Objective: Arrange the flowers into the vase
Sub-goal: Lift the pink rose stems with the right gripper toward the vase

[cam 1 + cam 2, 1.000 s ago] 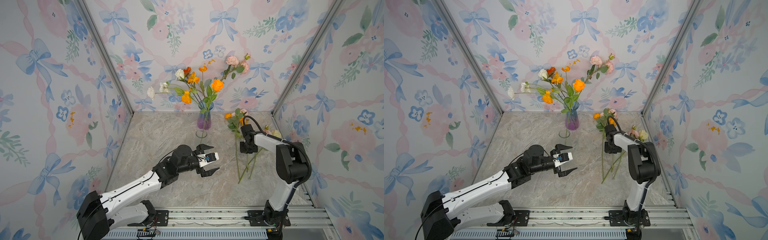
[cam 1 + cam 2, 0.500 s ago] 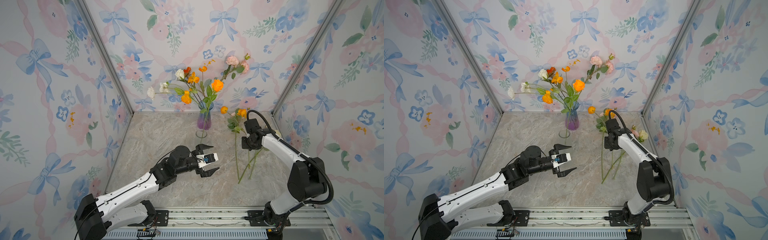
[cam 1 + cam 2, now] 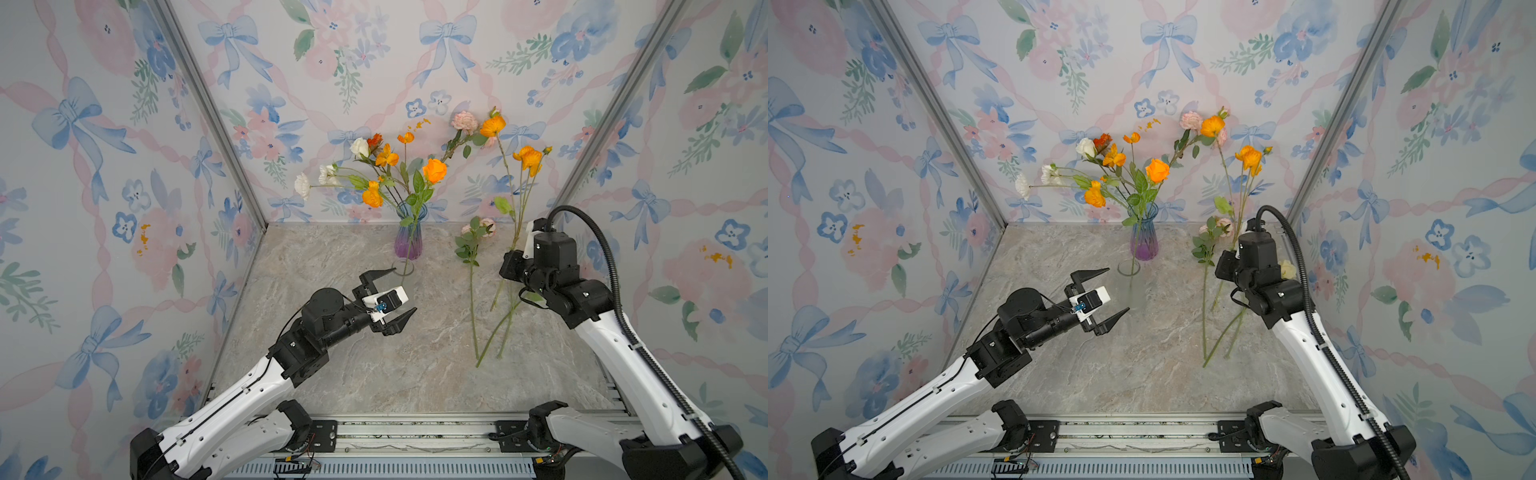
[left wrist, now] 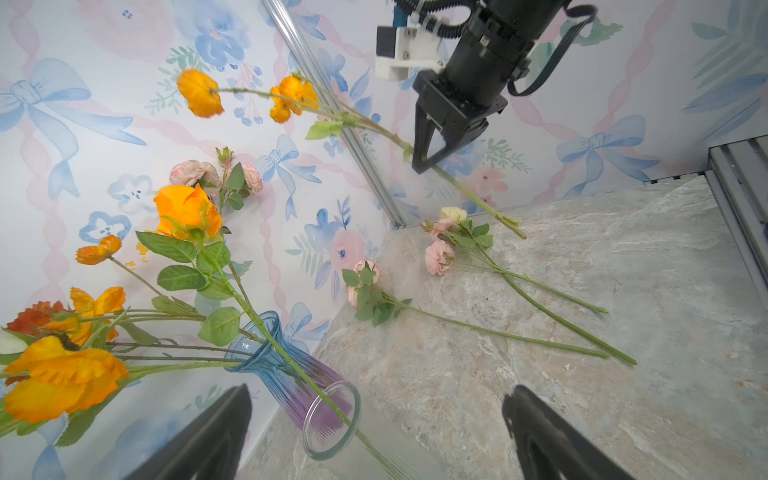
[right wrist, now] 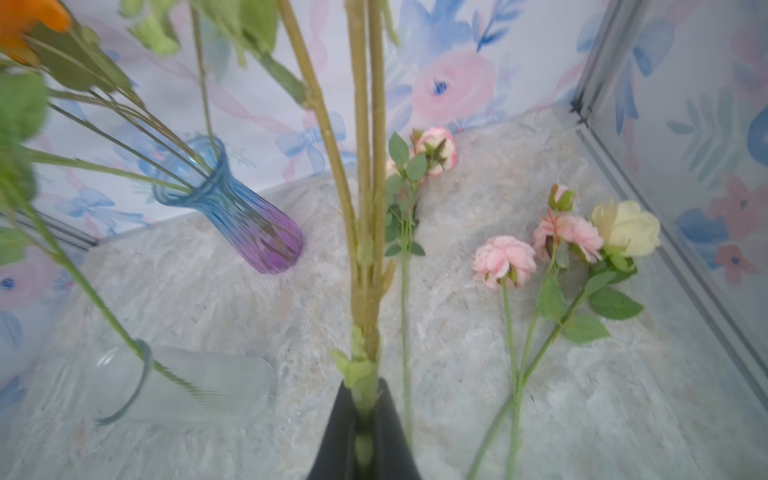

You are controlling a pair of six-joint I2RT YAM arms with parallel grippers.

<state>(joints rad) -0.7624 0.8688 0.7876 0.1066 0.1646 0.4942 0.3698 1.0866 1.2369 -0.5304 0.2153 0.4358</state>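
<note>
**Tall orange spray aloft, crowded vase ahead**

Bow-patterned wallpaper closes in three sides of a marbled table [image 3: 324, 266]. In both top views the vase [image 3: 409, 243] stands at the back centre, packed with a bouquet [image 3: 434, 170]. A clear vase [image 3: 402, 268] just in front of it takes one stem. The right gripper [image 3: 510, 266] is clamped low on an orange spray [image 3: 528, 158], which stands nearly upright against the back wall. Pinched that low, the top-heavy spray could pivot in the jaws. Its blooms could also snag the bouquet on the way across. The left gripper [image 3: 404, 290] gapes wide and empty near the clear vase, and a careless move could knock it over. Loose stems [image 3: 472, 299] lie on the table under the right arm. A second ago the right gripper was down among them with the orange blooms low. Now the spray is lifted, and the left gripper has risen and drawn back a little.

In the left wrist view the held stem slants through the closed tips, its cut end free below. If that end misses the narrow, crowded mouth, it may tip the vase.

The right wrist view is blurred. It shows the stem squeezed between the jaws and branching above them, so the branches may catch on the rim.
</note>
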